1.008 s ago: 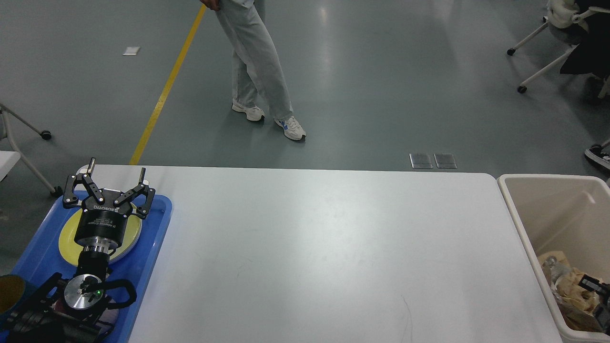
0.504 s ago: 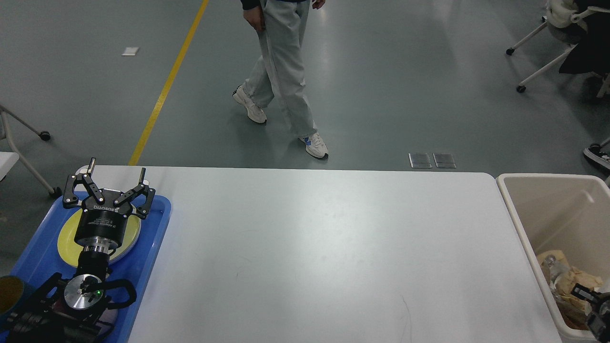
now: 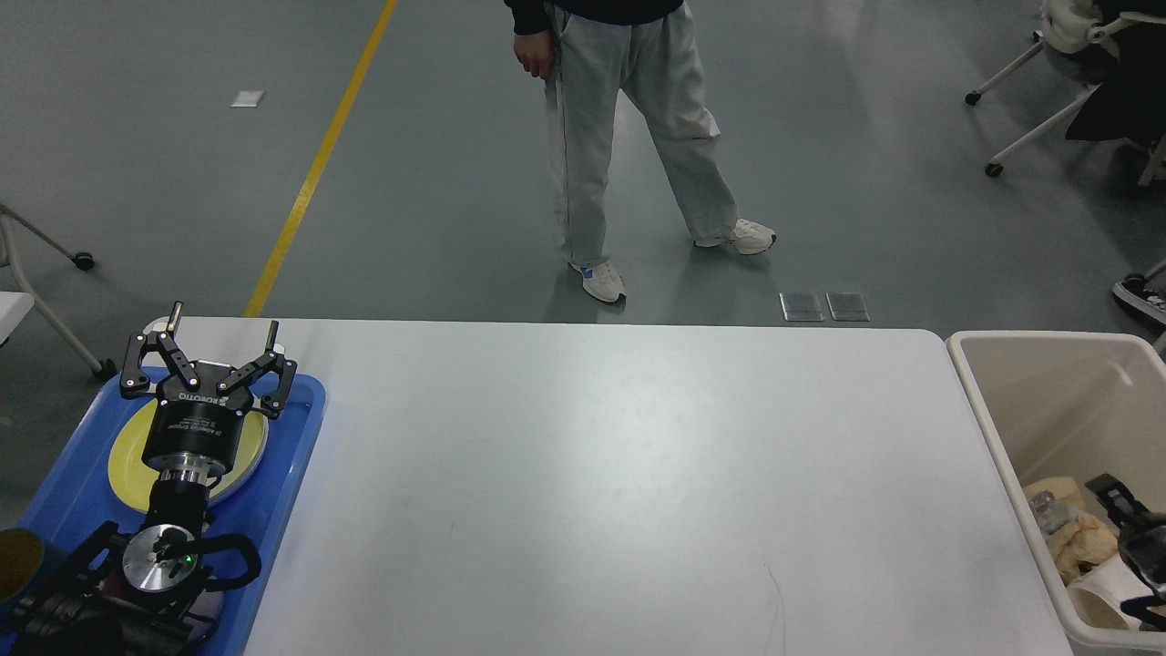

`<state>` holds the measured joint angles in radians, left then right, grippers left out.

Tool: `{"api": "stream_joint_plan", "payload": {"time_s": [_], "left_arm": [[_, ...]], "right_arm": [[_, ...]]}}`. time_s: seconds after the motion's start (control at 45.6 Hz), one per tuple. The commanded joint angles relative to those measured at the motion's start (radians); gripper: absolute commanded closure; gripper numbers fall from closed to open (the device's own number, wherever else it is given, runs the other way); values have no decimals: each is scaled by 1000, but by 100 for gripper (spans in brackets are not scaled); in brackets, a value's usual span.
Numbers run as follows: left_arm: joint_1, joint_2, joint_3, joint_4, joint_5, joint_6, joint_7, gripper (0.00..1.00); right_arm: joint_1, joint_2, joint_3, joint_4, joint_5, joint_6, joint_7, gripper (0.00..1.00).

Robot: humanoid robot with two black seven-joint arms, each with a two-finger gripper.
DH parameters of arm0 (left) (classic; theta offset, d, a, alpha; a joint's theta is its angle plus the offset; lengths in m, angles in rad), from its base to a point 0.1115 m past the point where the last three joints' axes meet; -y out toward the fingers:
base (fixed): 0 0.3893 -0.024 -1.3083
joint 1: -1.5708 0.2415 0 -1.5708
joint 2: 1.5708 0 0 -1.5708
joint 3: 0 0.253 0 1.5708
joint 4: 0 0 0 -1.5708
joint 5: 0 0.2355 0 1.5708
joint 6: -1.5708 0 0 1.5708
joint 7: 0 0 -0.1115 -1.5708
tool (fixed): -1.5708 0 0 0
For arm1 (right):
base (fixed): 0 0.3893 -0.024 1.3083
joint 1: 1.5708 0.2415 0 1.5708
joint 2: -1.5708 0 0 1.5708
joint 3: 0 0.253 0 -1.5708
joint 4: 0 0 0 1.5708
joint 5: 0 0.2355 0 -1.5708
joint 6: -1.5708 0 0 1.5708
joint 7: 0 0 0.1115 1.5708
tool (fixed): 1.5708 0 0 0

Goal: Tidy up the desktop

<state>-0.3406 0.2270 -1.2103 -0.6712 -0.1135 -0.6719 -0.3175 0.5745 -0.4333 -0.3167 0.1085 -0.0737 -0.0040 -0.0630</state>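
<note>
Since the earlier frames the person (image 3: 638, 137) in light jeans has walked to the right along the far side of the table and now stands just beyond its far edge. The right claw (image 3: 1130, 528) has risen higher inside the beige bin (image 3: 979, 401) at the right; it shows dark and partly cut off at the picture's edge, and I cannot tell whether it is open or holding anything. It sits above crumpled paper (image 3: 1075, 538) in the bin. The left claw (image 3: 221, 330) has not moved: it hangs over the yellow plate (image 3: 127, 460) on the blue tray (image 3: 282, 492), its fingers spread wide and empty. The desktop (image 3: 619, 483) fills the middle, a broad white surface between the tray and the bin.
</note>
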Motion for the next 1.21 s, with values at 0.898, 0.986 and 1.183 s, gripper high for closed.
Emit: {"api": "stream_joint_plan", "payload": {"time_s": [0.898, 0.986, 1.183], "left_arm": [[0, 0, 0, -1, 0, 0, 0, 4], [0, 0, 0, -1, 0, 0, 0, 4], [0, 0, 0, -1, 0, 0, 0, 4]], "right_arm": [[-248, 291, 1780, 662, -489, 345, 387, 0], [-249, 291, 1782, 660, -488, 338, 385, 0], [-251, 257, 1783, 587, -454, 438, 385, 0]]}}
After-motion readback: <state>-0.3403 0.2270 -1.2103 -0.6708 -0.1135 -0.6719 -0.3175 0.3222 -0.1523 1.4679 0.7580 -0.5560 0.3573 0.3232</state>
